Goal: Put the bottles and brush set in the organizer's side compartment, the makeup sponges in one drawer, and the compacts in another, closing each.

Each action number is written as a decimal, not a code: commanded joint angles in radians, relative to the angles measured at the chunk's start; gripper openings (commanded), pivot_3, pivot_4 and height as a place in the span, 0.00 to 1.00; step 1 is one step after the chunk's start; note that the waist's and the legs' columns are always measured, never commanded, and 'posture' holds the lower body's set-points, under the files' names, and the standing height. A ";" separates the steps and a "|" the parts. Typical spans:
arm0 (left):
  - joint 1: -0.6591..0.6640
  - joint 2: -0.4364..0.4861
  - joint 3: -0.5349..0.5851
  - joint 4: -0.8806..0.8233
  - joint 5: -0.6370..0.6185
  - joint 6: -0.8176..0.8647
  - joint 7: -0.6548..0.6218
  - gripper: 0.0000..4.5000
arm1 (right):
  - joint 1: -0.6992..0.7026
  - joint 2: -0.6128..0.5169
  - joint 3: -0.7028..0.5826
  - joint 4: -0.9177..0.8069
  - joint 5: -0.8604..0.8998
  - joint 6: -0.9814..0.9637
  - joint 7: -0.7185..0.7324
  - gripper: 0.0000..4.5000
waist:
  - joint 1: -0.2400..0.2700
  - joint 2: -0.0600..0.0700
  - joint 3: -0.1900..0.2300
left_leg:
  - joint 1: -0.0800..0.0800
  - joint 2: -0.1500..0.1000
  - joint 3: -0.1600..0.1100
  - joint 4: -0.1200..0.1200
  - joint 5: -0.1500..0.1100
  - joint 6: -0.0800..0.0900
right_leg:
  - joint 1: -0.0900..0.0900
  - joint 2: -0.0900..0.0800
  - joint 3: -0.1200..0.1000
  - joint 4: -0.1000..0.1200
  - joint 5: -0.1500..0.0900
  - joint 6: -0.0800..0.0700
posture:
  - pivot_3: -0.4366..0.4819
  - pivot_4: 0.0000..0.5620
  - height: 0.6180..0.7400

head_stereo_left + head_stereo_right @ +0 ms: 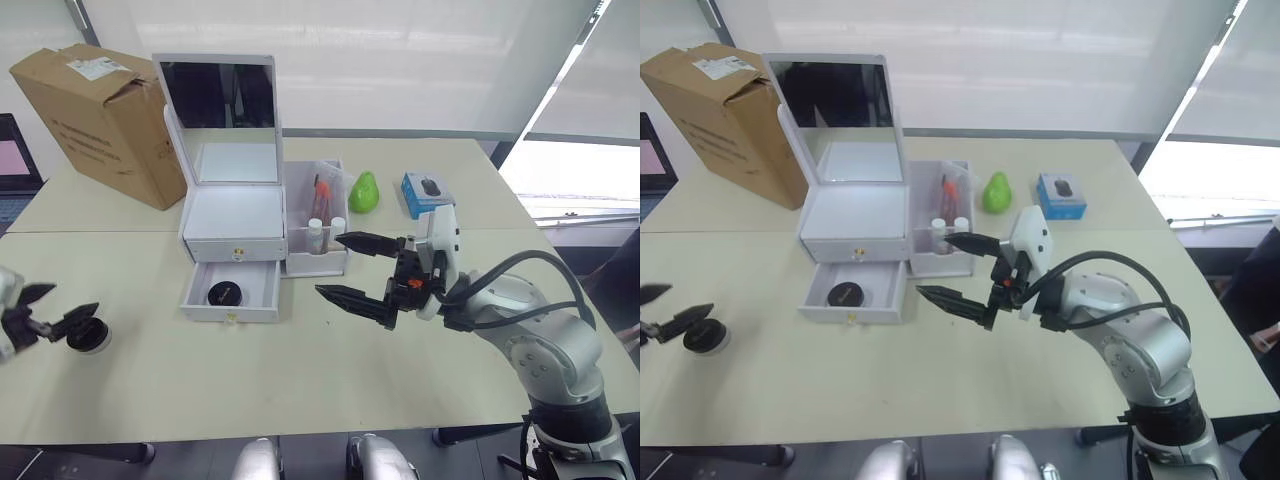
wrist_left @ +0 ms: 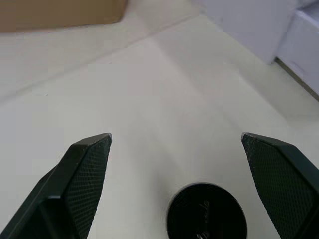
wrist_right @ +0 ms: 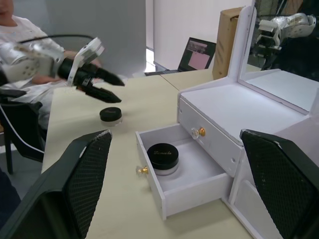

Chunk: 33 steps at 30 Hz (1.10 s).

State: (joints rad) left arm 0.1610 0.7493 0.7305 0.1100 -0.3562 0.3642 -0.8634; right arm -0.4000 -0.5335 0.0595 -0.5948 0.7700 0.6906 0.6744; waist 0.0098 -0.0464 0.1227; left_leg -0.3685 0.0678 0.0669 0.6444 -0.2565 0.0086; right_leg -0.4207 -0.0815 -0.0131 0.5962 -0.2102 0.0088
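- Right gripper (image 1: pixel 358 267) fingers spread wide, empty, hanging just beside the white organizer (image 1: pixel 230 215) in front of its side compartment (image 1: pixel 317 232).
- Left gripper (image 1: pixel 57 305) fingers apart, holding nothing, one black compact (image 1: pixel 88 336) on the table (image 1: pixel 300 380) below its fingertips, well apart from the organizer.
- Compacts: two. Second compact (image 1: pixel 224 294) lies inside the organizer's lower drawer (image 1: pixel 233 290), which is pulled out.
- Upper drawer (image 1: pixel 232 247) of the organizer shut, gold knob on the front.
- Organizer lid up, mirror (image 1: pixel 217 95) upright.
- Side compartment holds two white-capped bottles (image 1: pixel 327 231) at the front, brush set (image 1: pixel 318 197) in clear wrap behind them.
- Makeup sponges: one green sponge (image 1: pixel 364 191) seen, on the table near the organizer, past the side compartment.
- One blue box (image 1: pixel 427 193) beyond the sponge, farther from the organizer.
- One cardboard box (image 1: pixel 100 118) on the table on the organizer's other side, just beside it.
- Right wrist view: a seated person (image 3: pixel 20 55) behind the left arm, an open laptop (image 3: pixel 192 55) beyond the cardboard box.
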 commanded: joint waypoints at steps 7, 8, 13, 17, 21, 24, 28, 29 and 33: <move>0.053 -0.171 0.037 -0.229 -0.040 0.056 0.286 0.99 | -0.012 -0.017 -0.026 -0.034 0.036 0.007 0.009 1.00 | 0.015 -0.003 -0.001 | -0.001 0.000 -0.001 0.000 -0.006 -0.009 | -0.003 -0.004 -0.006 -0.001 -0.001 0.000 | 0.48 0.27 1.00; 0.055 -0.170 0.035 -0.231 -0.043 0.057 0.292 0.99 | -0.013 -0.018 -0.025 -0.034 0.037 0.006 0.008 1.00 | 0.014 -0.003 -0.001 | -0.001 -0.001 -0.001 0.000 -0.005 -0.009 | -0.002 -0.005 -0.007 -0.001 -0.001 0.000 | 0.48 0.27 1.00; 0.043 -0.178 -0.035 -0.211 -0.023 0.054 0.326 0.99 | -0.048 -0.028 -0.035 -0.042 0.051 -0.016 0.034 1.00 | 0.009 -0.003 -0.001 | -0.001 -0.001 -0.001 0.000 -0.001 -0.002 | -0.001 -0.003 -0.005 -0.001 0.000 -0.002 | 0.48 0.27 1.00; 0.026 -0.173 -0.067 -0.178 -0.024 0.067 0.345 0.99 | -0.054 -0.028 -0.034 -0.041 0.052 -0.016 0.036 1.00 | 0.006 -0.003 -0.001 | -0.001 -0.001 -0.001 0.000 -0.001 -0.002 | -0.001 -0.003 -0.004 -0.001 0.000 -0.001 | 0.48 0.27 1.00; -0.002 -0.174 -0.096 -0.160 -0.023 0.081 0.372 0.99 | -0.057 -0.027 -0.031 -0.037 0.046 -0.016 0.036 1.00 | 0.006 -0.003 -0.001 | -0.001 -0.001 -0.001 0.000 -0.001 -0.002 | -0.001 -0.003 -0.005 -0.001 0.000 -0.001 | 0.48 0.27 1.00; -0.002 -0.176 -0.092 -0.173 -0.034 0.086 0.385 0.99 | -0.057 -0.028 -0.031 -0.035 0.044 -0.014 0.033 1.00 | 0.004 -0.003 -0.001 | -0.001 -0.001 -0.001 0.000 -0.001 -0.002 | -0.002 -0.003 -0.004 -0.001 0.000 -0.001 | 0.48 0.27 1.00; 0.004 -0.179 -0.087 -0.190 -0.045 0.097 0.393 0.99 | -0.052 -0.033 -0.028 -0.035 0.038 -0.012 0.033 1.00 | 0.003 -0.003 -0.001 | -0.001 -0.001 -0.001 -0.001 -0.001 -0.002 | -0.002 -0.003 -0.004 -0.001 0.000 -0.002 | 0.48 0.27 1.00; 0.008 -0.179 -0.084 -0.188 -0.046 0.095 0.395 0.95 | -0.052 -0.034 -0.028 -0.036 0.039 -0.011 0.033 1.00 | 0.003 -0.003 -0.001 | -0.001 -0.001 -0.001 -0.001 -0.001 -0.002 | -0.002 -0.003 -0.004 -0.001 0.000 -0.002 | 0.48 0.27 1.00; 0.021 -0.181 -0.068 -0.197 -0.054 0.092 0.409 0.73 | -0.049 -0.035 -0.025 -0.032 0.038 -0.009 0.033 1.00 | 0.004 -0.003 -0.001 | -0.001 0.000 -0.002 -0.001 -0.002 -0.003 | -0.003 -0.003 -0.004 -0.001 0.000 -0.002 | 0.48 0.27 1.00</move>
State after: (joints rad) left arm 0.1786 0.5639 0.6339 -0.0516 -0.3969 0.4624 -0.4630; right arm -0.4420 -0.5593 0.0534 -0.6023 0.8057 0.6896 0.7081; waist 0.0135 -0.0490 0.1214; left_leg -0.3695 0.0677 0.0652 0.6438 -0.2586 0.0051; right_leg -0.4235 -0.0848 -0.0174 0.5949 -0.2104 0.0071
